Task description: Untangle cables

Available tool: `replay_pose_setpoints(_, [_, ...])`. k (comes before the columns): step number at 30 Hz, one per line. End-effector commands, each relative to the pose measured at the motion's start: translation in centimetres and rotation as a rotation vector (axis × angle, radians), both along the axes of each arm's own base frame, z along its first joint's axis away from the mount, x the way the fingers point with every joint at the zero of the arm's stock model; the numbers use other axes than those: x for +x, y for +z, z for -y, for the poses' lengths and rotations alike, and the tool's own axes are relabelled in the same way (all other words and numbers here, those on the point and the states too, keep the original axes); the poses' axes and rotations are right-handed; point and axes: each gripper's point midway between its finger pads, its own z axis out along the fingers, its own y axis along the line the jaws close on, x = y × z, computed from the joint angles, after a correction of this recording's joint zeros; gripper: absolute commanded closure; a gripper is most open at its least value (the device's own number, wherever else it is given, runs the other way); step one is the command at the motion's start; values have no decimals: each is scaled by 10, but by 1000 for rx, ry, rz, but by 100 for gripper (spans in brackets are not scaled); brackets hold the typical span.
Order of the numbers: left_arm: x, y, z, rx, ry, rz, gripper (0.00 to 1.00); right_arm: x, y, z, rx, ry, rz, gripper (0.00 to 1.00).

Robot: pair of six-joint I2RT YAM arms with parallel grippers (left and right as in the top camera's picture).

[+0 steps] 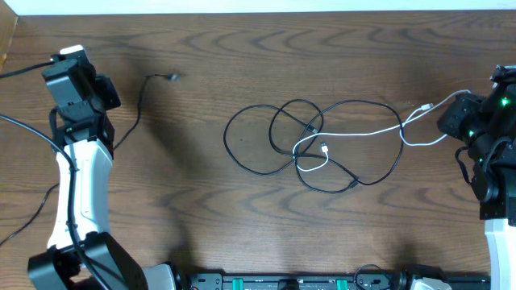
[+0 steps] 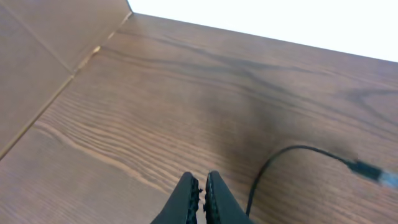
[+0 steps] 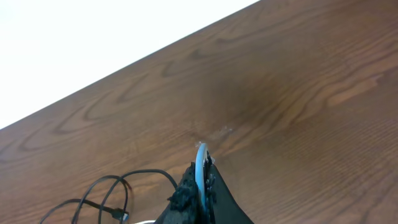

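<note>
Wood table (image 1: 242, 48): open grain L & R of tangle; far edge meets white.
L corner: tan panel (image 2: 37, 62) walls it.
L gripper (image 2: 200, 182): closed; loose black cord (image 2: 292, 148) just beside.
Centre: black cords (image 1: 310, 127) looped, crossing.
R gripper (image 3: 203, 167): clamped on white cord (image 3: 200, 157).

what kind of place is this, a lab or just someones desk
Probably a robotics lab bench: a left arm and right arm flank a wood-grain table, black cords and a white cord lie tangled between them, and an equipment rail lines the near edge.
</note>
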Motion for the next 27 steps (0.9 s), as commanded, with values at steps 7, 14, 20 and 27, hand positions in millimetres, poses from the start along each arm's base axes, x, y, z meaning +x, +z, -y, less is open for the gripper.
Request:
replay_pose_setpoints(7, [3,-27,27,-123,-117,-69,92,0,1,1,10,-8,2,99])
replay_pose_setpoints(14, [-33,-74,45,-240,-127,-291,4,0,2,1,10,-9,5,99])
replay_pose_setpoints(20, [-37,-107,46,-272,-117,-378,4,1,2,1,25,-18,11,99])
replay_pose_setpoints(27, [-39,-158,47,-319,-110,-491,4,0,2,1,25,-18,9,99])
